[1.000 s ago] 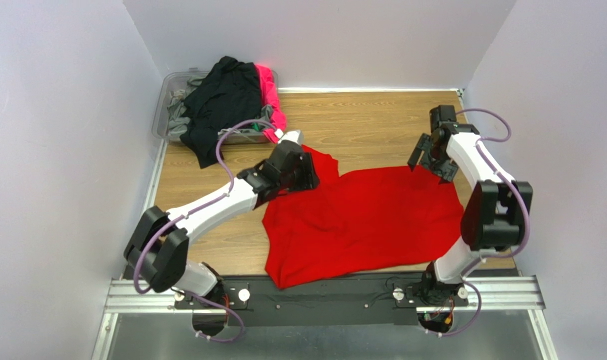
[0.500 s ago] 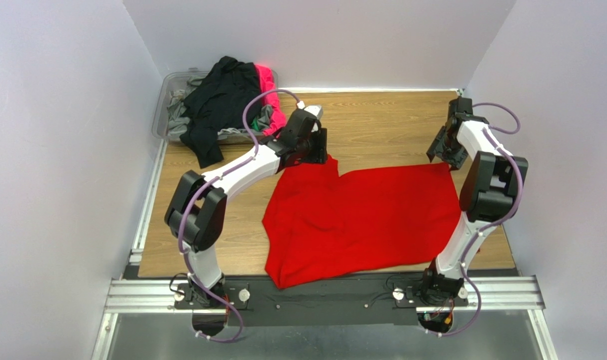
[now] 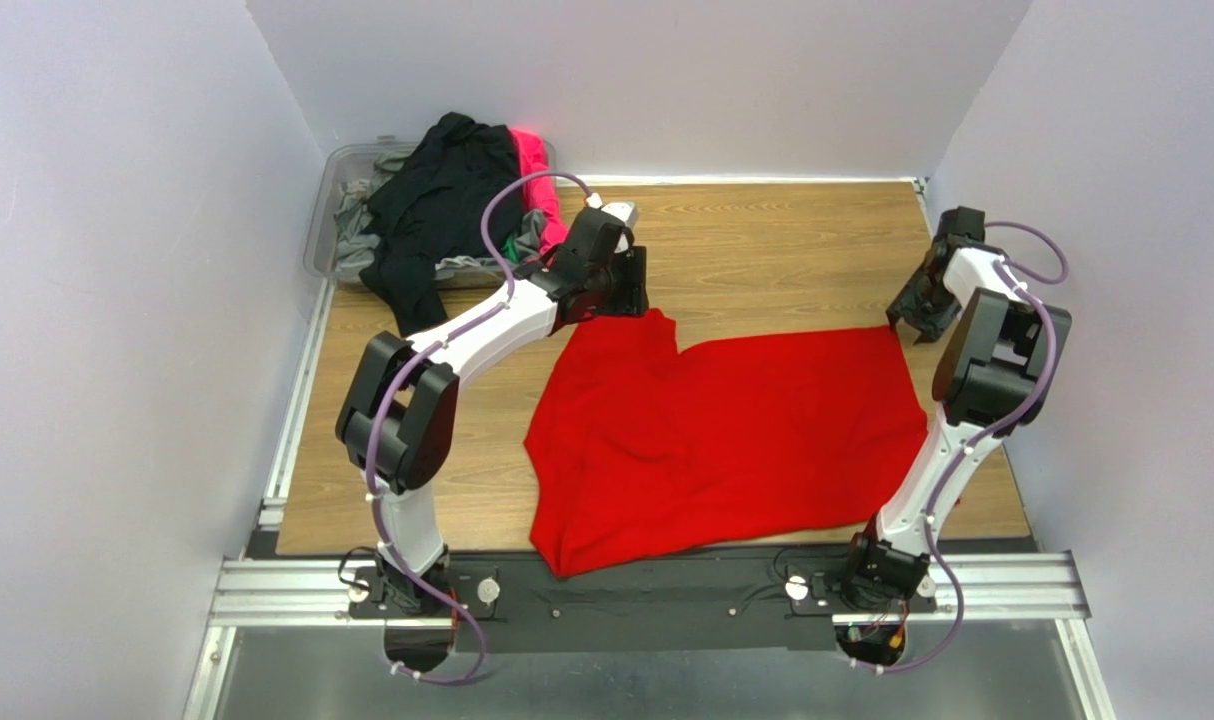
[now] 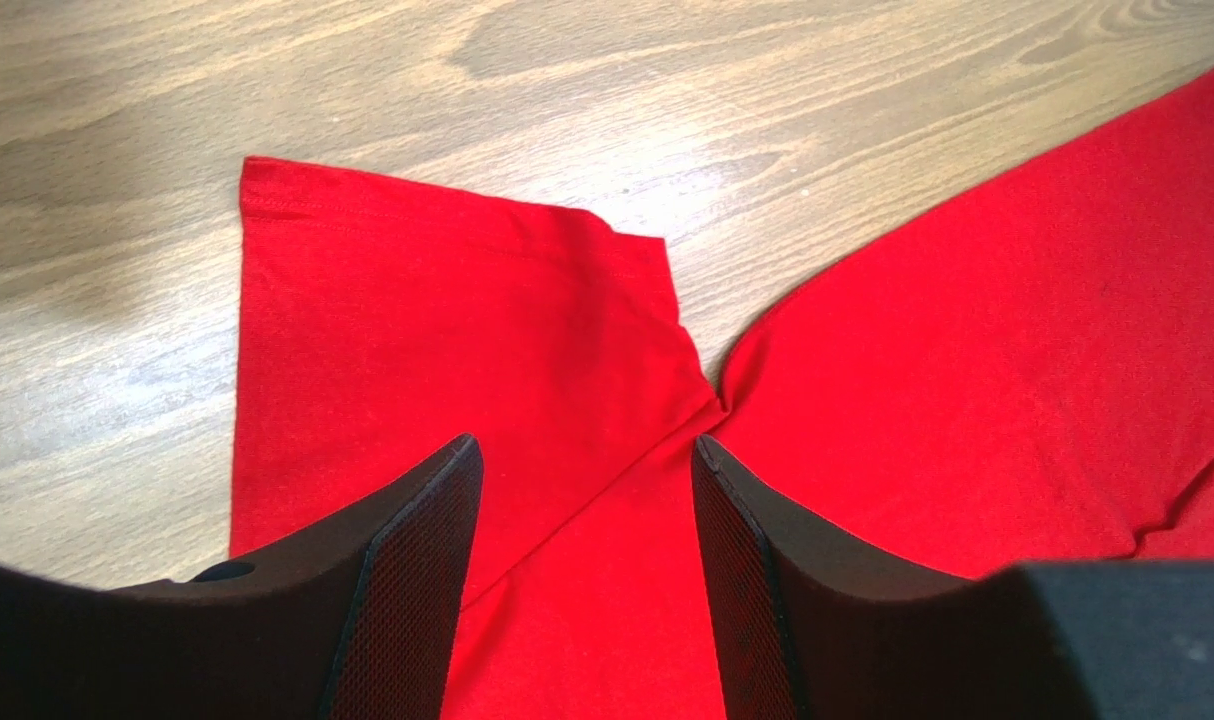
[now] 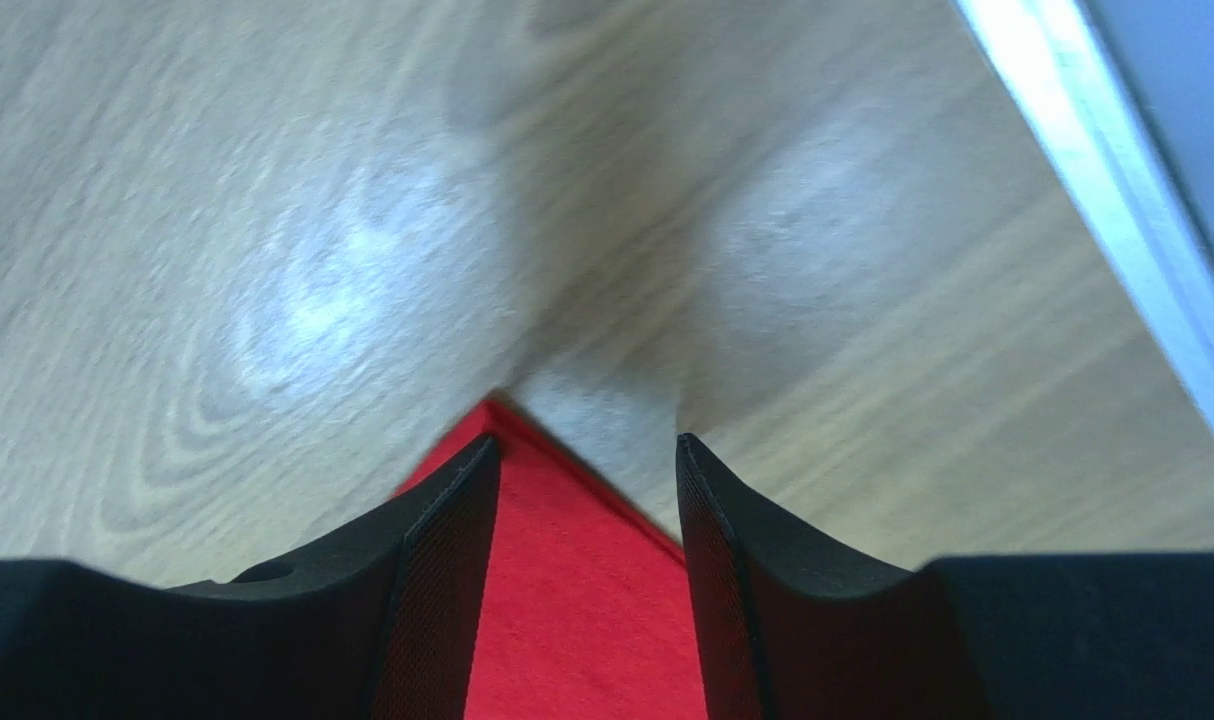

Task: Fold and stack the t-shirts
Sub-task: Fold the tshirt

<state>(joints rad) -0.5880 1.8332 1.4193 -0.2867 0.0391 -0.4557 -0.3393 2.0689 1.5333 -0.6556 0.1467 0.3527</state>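
Left gripper (image 4: 583,458), fingers spread and holding nothing, hangs over the sleeve (image 4: 418,330) of the red t-shirt (image 3: 733,435); right gripper (image 5: 583,450), likewise parted and empty, sits above the shirt's upper right corner, near the side wall; the shirt lies spread at the centre of the wooden table (image 3: 779,240); a black t-shirt (image 3: 440,195) and a hot pink t-shirt (image 3: 535,173) heap in a clear bin (image 3: 332,203) at upper left.

Spread flat on table (image 3: 779,240): red t-shirt (image 3: 726,435); left hand (image 3: 625,300) at sleeve (image 3: 628,342), right hand (image 3: 915,318) at far-right corner (image 3: 878,336).
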